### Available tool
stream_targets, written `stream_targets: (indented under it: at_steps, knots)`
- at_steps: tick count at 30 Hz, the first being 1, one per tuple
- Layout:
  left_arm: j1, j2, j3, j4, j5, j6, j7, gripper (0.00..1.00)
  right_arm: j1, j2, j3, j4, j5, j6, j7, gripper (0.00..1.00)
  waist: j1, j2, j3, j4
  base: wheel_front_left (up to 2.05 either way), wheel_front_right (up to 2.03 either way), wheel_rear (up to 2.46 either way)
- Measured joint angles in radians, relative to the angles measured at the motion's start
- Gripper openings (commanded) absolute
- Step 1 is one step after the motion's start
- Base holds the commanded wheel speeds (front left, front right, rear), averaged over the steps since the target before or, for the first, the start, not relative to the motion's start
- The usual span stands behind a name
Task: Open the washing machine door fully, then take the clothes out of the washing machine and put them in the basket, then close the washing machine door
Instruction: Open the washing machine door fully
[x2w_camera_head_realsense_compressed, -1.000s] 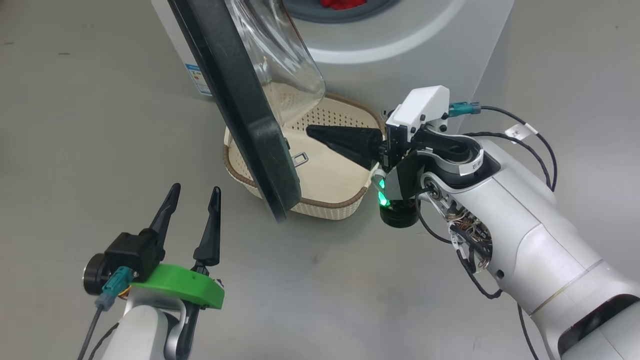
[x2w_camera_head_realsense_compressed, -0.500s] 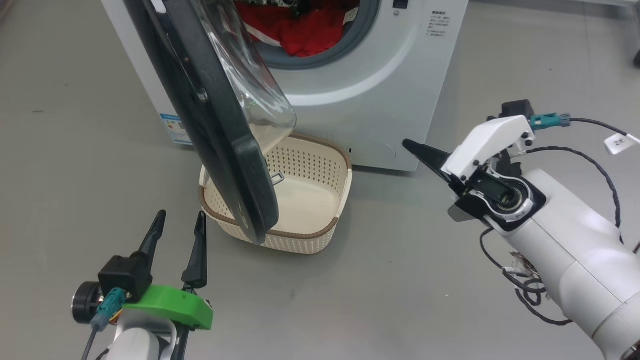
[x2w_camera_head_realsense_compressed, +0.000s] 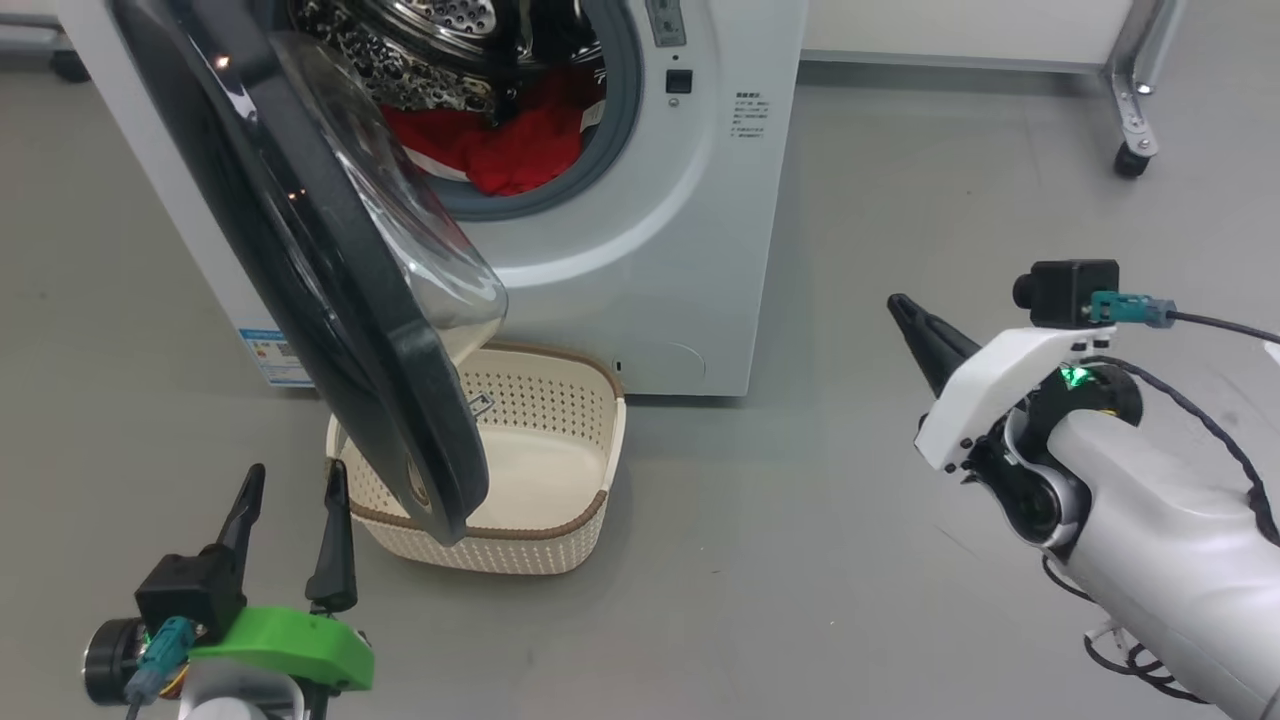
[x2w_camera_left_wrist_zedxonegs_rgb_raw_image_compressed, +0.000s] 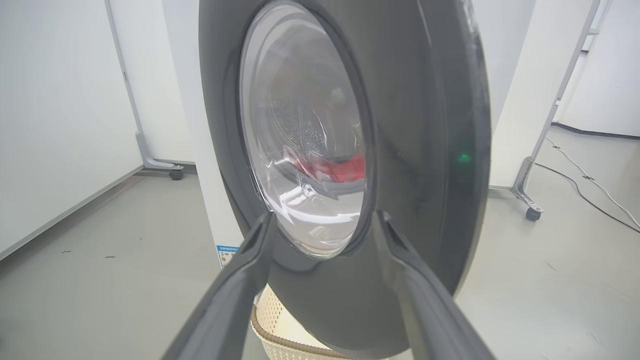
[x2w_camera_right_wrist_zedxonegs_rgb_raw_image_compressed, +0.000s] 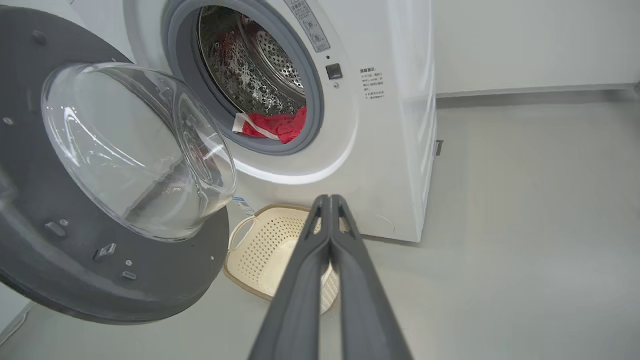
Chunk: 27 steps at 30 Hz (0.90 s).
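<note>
Washing machine door (x2w_camera_head_realsense_compressed: 330, 300) stands partly open at 10 o'clock, its lower edge over the basket (x2w_camera_head_realsense_compressed: 530, 548) on the floor. Red clothes (x2w_camera_head_realsense_compressed: 500, 150) lie at the drum mouth of the washing machine (x2w_camera_head_realsense_compressed: 700, 200), 12 o'clock. Left claw (x2w_camera_head_realsense_compressed: 296, 470), 7 o'clock: fingers spread, empty, just short of the door. Right claw (x2w_camera_head_realsense_compressed: 897, 302), 3 o'clock: pressed closed, holding nothing.

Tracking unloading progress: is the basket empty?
Empty. The basket shows a bare cream floor; the clothes lie inside the washing machine.

Spread end effector (x2w_camera_left_wrist_zedxonegs_rgb_raw_image_compressed: 325, 216) faces washing machine door (x2w_camera_left_wrist_zedxonegs_rgb_raw_image_compressed: 425, 125).
</note>
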Motion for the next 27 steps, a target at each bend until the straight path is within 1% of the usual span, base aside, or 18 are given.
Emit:
stream_targets:
  at_steps: [5, 10, 13, 17, 20, 24, 27]
  knots:
    - [0.011, 0.001, 0.014, -0.007, 0.002, 0.002, 0.0, 1.0, 0.03, -0.045, 0.03, -0.011, -0.117, -0.074, -0.131, 0.0, 0.0, 0.0, -0.021, -0.038, 0.0, 0.0, 0.0]
    - [0.02, 0.002, 0.032, -0.016, 0.002, 0.002, 0.0, 1.0, 0.116, -0.049, 0.008, -0.03, -0.145, -0.145, -0.117, 0.0, 0.0, 0.0, -0.034, -0.069, 0.0, 0.0, 0.0]
    - [0.034, 0.001, 0.043, -0.018, 0.001, 0.002, 0.0, 1.0, 0.149, -0.048, -0.013, -0.049, -0.188, -0.186, -0.108, 0.0, 0.0, 0.0, -0.04, -0.086, 0.0, 0.0, 0.0]
    - [0.038, 0.001, 0.055, -0.025, 0.001, 0.006, 0.0, 1.0, 0.17, -0.039, -0.184, -0.121, -0.259, -0.209, -0.099, 0.0, 0.0, 0.0, -0.044, -0.105, 0.0, 0.0, 0.0]
    - [0.048, 0.001, 0.061, -0.029, 0.001, 0.006, 0.0, 1.0, 0.187, -0.038, -0.3, -0.174, -0.313, -0.211, -0.099, 0.0, 0.0, 0.0, -0.046, -0.117, 0.0, 0.0, 0.0]
    - [0.057, 0.001, 0.065, -0.028, 0.001, 0.006, 0.0, 1.0, 0.271, -0.034, -0.388, -0.226, -0.385, -0.218, -0.099, 0.0, 0.0, 0.0, -0.044, -0.129, 0.0, 0.0, 0.0]
    - [0.058, 0.001, 0.066, -0.029, 0.001, 0.006, 0.0, 1.0, 0.348, -0.021, -0.43, -0.258, -0.425, -0.218, -0.099, 0.0, 0.0, 0.0, -0.043, -0.132, 0.0, 0.0, 0.0]
